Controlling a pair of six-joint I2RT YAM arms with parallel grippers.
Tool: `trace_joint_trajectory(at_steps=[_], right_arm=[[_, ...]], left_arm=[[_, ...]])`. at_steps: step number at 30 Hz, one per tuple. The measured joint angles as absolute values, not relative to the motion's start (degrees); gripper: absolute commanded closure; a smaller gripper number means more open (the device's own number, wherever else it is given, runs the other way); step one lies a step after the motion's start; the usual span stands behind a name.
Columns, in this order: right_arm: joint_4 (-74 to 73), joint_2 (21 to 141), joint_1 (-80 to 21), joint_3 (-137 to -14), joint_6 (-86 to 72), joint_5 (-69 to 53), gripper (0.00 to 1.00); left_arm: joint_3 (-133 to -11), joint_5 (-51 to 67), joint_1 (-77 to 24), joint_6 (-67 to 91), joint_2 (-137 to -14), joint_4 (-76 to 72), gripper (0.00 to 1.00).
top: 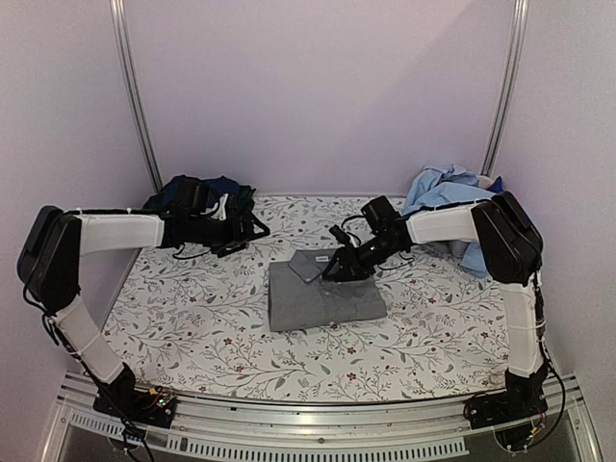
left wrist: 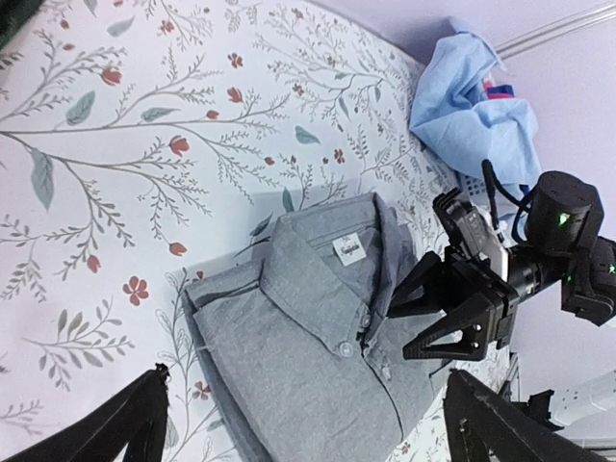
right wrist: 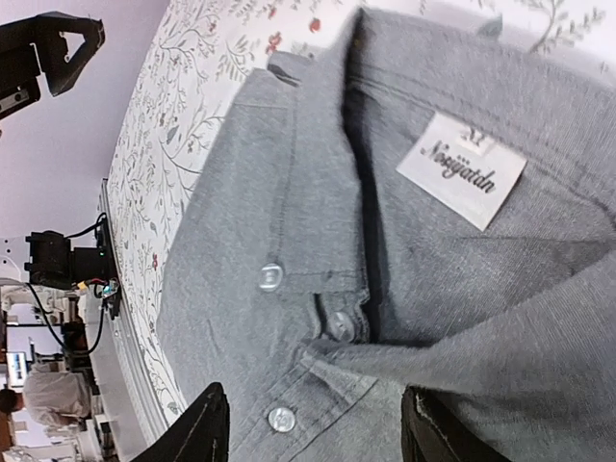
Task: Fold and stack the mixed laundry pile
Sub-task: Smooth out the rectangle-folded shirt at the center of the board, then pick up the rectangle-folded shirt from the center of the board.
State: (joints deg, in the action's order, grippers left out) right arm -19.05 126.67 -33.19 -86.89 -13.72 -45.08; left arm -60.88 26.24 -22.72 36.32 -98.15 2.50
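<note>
Lying folded in the middle of the desk point(top: 318, 416), on the floral sheet point(top: 192, 318), the grey collared shirt point(top: 322, 296) is sitting as a tidy rectangle with its collar point(right wrist: 318, 192) toward the far side. The right pincer point(left wrist: 409, 332) is hovering right at that collar, jaws apart and gripping nothing, with cloth filling the wrist view just under its fingers point(right wrist: 207, 428). The danger is sitting here: a fingertip snagging the collar edge or the buttoned placket on the way up could be dragging the top layer open and spoiling the fold.

Farther back on the left, the left pincer point(top: 231, 245) is standing wide open and empty beside the dark pile point(top: 197, 197), while the light blue shirts point(top: 443, 188) are waiting in the far right corner. Both heaps are looking tangled, so one pinch may be lifting several garments at once, or trailing a sleeve across the finished shirt and shoving it askew.
</note>
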Motion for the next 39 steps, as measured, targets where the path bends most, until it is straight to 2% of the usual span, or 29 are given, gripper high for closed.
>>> trace_joint_trajectory(at_steps=[6, 11, 19, 26, 31, 34, 39], right_arm=[[-21.50, 113.25, -36.64, -85.45, -8.10, -34.96, 0.42], [-21.85, 108.16, -46.33, -85.89, -1.65, -27.55, 0.44], [-26.85, 117.16, -58.59, -91.92, 5.23, -18.09, 0.45], [-30.04, 125.64, -62.54, -97.84, 7.49, -11.29, 0.38], [-30.94, 131.11, -63.99, -99.92, 8.34, -5.78, 0.40], [-30.94, 131.55, -64.40, -100.92, 8.51, -2.46, 0.46], [-30.63, 132.42, -64.99, -101.67, 8.80, 2.09, 0.83]], left_arm=[[-49.01, 22.90, -20.64, 40.64, -82.21, -2.76, 0.00], [-43.62, 24.58, -13.30, 45.95, -78.76, -2.57, 0.00], [-37.91, 25.34, -11.75, 48.84, -76.88, -0.08, 0.00], [-35.11, 27.14, -7.51, 49.60, -74.35, 1.58, 0.00], [-34.94, 28.60, -5.15, 49.23, -73.73, 1.85, 0.00], [-34.94, 29.52, -4.99, 48.82, -73.78, 2.26, 0.00], [-34.94, 30.46, -4.97, 48.03, -74.87, 2.35, 0.00]])
